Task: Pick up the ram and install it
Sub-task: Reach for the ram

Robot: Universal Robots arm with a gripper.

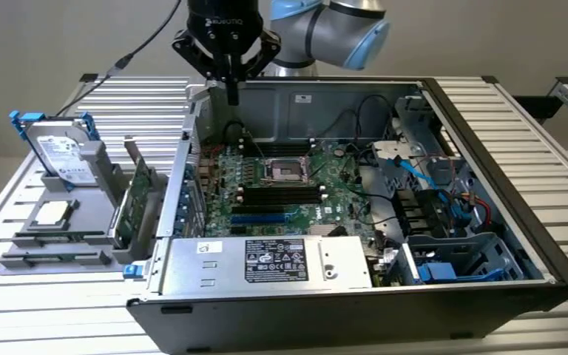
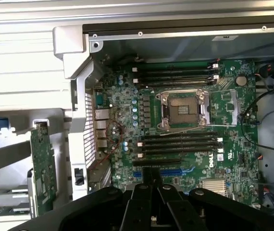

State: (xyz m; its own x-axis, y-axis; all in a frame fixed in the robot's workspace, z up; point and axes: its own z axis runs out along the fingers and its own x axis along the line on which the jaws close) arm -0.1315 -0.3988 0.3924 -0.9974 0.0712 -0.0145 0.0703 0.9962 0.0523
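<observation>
1. Open black PC case (image 1: pixel 504 191) on ribbed metal bench (image 1: pixel 38 325). Inside it: green motherboard (image 1: pixel 348 201), square CPU socket (image 1: pixel 286 170), long black memory slots (image 1: pixel 282 196), silver power supply (image 1: pixel 264 262) with label, blue cables (image 1: pixel 419 168).
2. Grey holder (image 1: pixel 27 260) at left of frame. It holds an upright silver hard drive (image 1: pixel 59 151) with blue rails, a flat processor chip (image 1: pixel 52 213), and a wide green expansion card (image 1: pixel 144 200) on edge, just beside the case wall.
3. Black claw (image 1: pixel 233 96) at top of frame, above case's rear corner, closed with fingertips together, clear of the boards.
4. Ram: cannot tell where it is. The slots read dark.
</observation>
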